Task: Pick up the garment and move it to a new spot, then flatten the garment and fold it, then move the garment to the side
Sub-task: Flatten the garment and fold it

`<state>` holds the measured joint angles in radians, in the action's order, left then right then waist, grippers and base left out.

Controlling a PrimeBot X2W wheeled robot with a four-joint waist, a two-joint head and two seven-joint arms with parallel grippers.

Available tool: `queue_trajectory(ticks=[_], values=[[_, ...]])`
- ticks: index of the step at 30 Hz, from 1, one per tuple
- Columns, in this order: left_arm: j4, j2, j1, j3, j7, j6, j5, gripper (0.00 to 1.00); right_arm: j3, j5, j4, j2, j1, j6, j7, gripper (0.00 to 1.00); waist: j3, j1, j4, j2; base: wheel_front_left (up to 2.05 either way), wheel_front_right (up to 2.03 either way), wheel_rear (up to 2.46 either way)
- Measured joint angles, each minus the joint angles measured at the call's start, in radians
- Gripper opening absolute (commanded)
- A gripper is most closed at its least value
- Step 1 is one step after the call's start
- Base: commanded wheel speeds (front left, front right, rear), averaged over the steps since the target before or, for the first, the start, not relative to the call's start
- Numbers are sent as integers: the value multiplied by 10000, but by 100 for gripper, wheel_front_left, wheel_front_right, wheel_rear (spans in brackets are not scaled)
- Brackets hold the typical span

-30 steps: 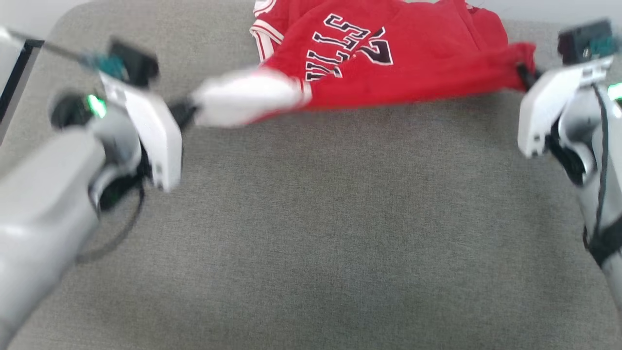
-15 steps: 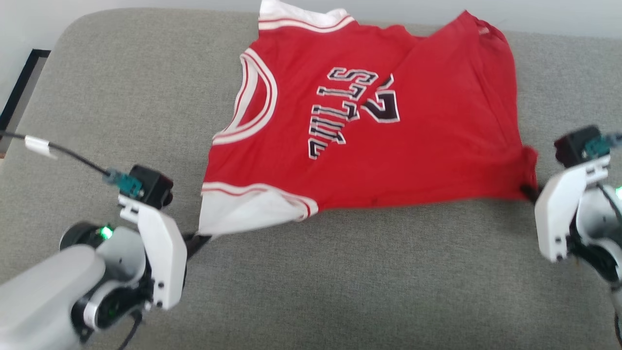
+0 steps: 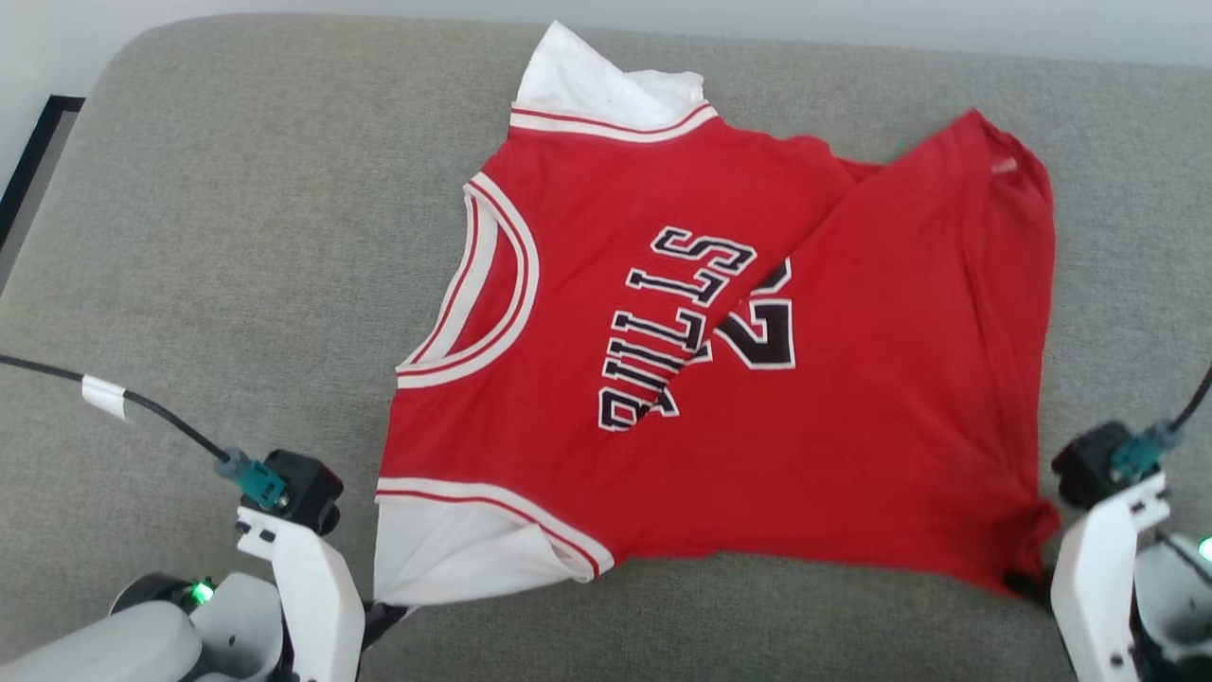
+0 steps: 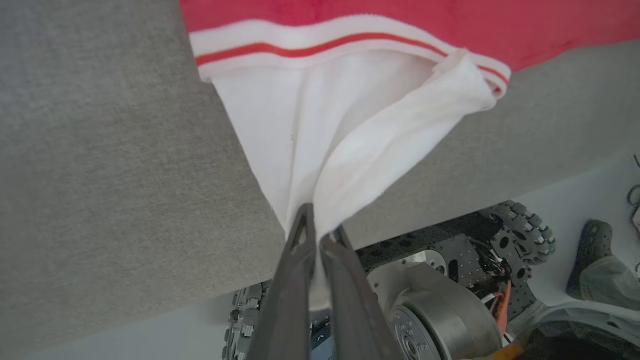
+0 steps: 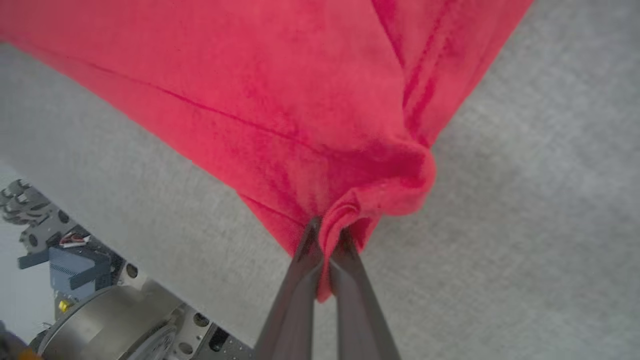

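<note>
shirt (image 3: 720,379) lies spread on the grey cushion (image 3: 237,237). left tool (image 4: 320,231) clamps its near white sleeve, right tool (image 5: 328,234) its near red corner. wheeled base (image 4: 440,285) sits under the near edge.

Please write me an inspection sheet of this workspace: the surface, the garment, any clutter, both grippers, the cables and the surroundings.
Surface: grey fabric cushion, no stain seen.
Job's things: garment lies spread on the cushion, lettering up, with one diagonal fold across its body; not yet flat.
Clutter: nothing seen.
Grippers: left gripper shut on the white sleeve; right gripper shut on a red corner.
Cables: black cable with a white tag runs to the left wrist, above the cushion, apart from the garment.
Surroundings: the robot's wheeled base below the cushion's near edge; a dark frame at the far left.
</note>
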<state>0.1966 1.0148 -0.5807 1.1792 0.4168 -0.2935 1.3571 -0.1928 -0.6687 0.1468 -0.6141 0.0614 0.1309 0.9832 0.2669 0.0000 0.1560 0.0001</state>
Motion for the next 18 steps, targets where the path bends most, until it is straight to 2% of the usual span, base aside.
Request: queue_trajectory(ticks=[4, 10, 18], values=[[128, 109, 290, 61, 111, -159, 280, 0, 146, -219, 403, -67, -578, 0, 265, 0, 49, 0, -51, 0, 0, 0, 0], [357, 347, 260, -180, -65, -222, 309, 0, 539, -318, 665, 165, -832, 0, 213, 0, 170, 0, -163, 0, 0, 0, 0], [815, 1026, -748, -790, -313, -144, -491, 0, 1588, -368, 1210, 706, -868, 0, -209, 0, 168, 0, -379, 0, 0, 0, 0]])
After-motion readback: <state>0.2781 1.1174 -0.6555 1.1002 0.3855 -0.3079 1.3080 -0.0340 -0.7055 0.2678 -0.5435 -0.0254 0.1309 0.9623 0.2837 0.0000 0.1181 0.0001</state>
